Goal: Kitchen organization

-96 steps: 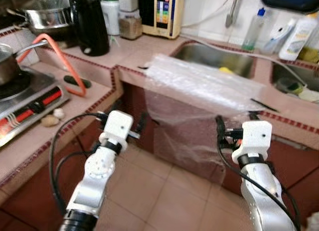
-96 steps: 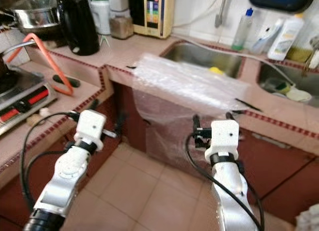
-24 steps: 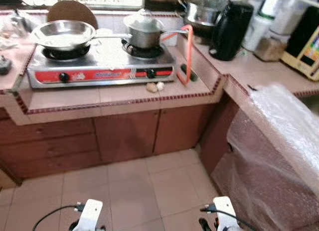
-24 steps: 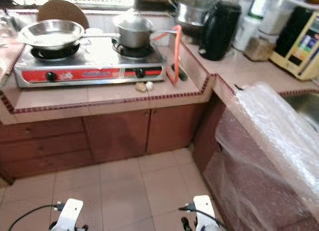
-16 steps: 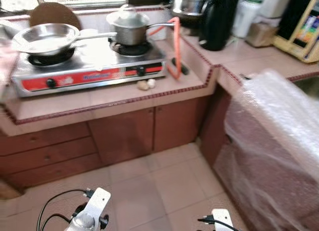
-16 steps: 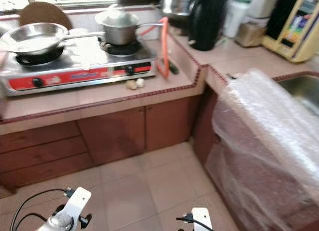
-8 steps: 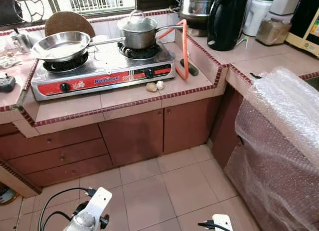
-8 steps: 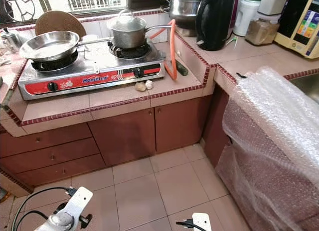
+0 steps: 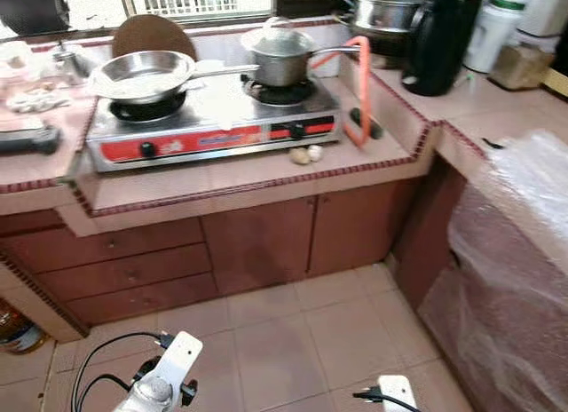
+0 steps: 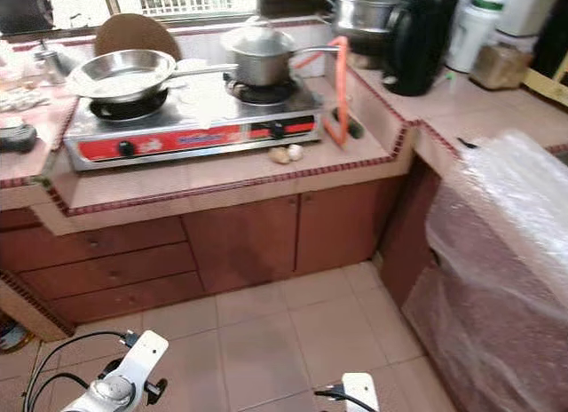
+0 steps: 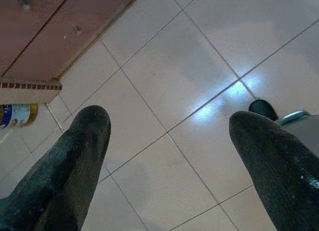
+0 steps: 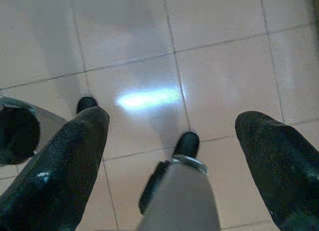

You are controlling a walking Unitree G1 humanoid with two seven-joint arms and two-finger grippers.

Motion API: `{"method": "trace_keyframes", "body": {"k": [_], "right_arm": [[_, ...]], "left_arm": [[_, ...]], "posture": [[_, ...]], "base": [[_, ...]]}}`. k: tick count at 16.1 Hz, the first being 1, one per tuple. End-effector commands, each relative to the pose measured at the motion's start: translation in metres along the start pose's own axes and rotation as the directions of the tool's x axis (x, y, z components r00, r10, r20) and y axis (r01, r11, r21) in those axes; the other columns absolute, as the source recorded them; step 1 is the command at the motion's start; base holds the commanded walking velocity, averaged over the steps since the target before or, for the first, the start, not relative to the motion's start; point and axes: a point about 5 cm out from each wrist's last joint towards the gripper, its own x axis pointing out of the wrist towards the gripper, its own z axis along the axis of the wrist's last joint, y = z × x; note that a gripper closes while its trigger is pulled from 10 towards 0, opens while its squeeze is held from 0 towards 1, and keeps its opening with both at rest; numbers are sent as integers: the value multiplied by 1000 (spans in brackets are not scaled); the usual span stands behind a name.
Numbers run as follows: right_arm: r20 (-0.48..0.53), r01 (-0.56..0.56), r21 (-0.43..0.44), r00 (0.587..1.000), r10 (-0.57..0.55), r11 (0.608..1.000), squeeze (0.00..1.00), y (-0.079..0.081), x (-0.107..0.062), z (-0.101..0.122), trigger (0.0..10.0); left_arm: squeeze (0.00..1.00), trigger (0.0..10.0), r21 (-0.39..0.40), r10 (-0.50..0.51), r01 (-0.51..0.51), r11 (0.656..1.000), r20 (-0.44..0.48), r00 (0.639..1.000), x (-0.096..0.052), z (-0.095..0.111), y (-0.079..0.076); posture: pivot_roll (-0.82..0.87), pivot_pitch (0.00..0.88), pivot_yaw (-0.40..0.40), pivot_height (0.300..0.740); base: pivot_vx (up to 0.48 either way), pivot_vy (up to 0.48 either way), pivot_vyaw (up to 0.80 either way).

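Kitchen, L-shaped tiled counter [image 9: 222,177], robot standing back on floor tiles [image 9: 293,332].

Grippers: left gripper [image 11: 167,141] hangs low over floor, fingers spread wide, holding nothing. Right gripper [image 12: 172,136] likewise: spread, empty, pointing at floor w/ robot's own feet beneath.

Items on counter:
- Gas stove [image 9: 213,119], red front panel, 2 knobs. Writing on panel too blurred to read.
- Frying pan [image 9: 142,75] on one burner; lidded pot [image 9: 278,55] on the other, handle sticking out toward the orange hose [image 9: 359,79].
- Two small pale lumps [image 9: 308,154] just in front of stove, near counter edge; garlic or stones, can't tell.
- Black kettle [image 9: 437,41], steel pot [image 9: 382,11], white & brown jars [image 9: 515,48] toward corner. No labels legible.
- Dark object [image 9: 31,141] at far end of counter.
- Bubble wrap [image 10: 506,252] draped over counter front on robot's right.
- Bottle [image 11: 17,115] on floor by cabinet base; blue/yellow label, text unreadable.

Task items: no single one picked yet, in my judgement; all well apart from both grippers.

Risks (judgement):
- Reaching across stove could knock pot handle or snag hose.
- Lumps at edge could get swept off.
- Bubble wrap may catch right arm on a turn.
- Arm cables hang loose; snag risk.
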Motion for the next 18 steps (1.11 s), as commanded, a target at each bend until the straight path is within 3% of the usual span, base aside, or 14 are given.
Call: {"method": "trace_keyframes", "body": {"k": [1, 10, 18], "right_arm": [[6, 6, -4, 1000, -6, 1000, 0, -3, 0, 1, 10000], [6, 11, -8, 1000, -11, 1000, 0, -4, 0, 2, 10000], [9, 5, -62, 1000, -4, 998, 0, -7, -1, 3, 10000]], "left_arm": [[0, 10000, -4, 11, -11, 1000, -13, 1000, 0, -4, 1], [0, 10000, -2, 13, -13, 1000, -18, 1000, 0, -6, 0], [0, 10000, -15, 10, -10, 1000, -17, 1000, -1, -10, -5]], "posture": [[139, 0, 8, 740], [147, 0, 3, 740], [142, 0, -23, 740]], "base": [[0, 442, 0], [0, 464, 0], [0, -46, 70]]}}
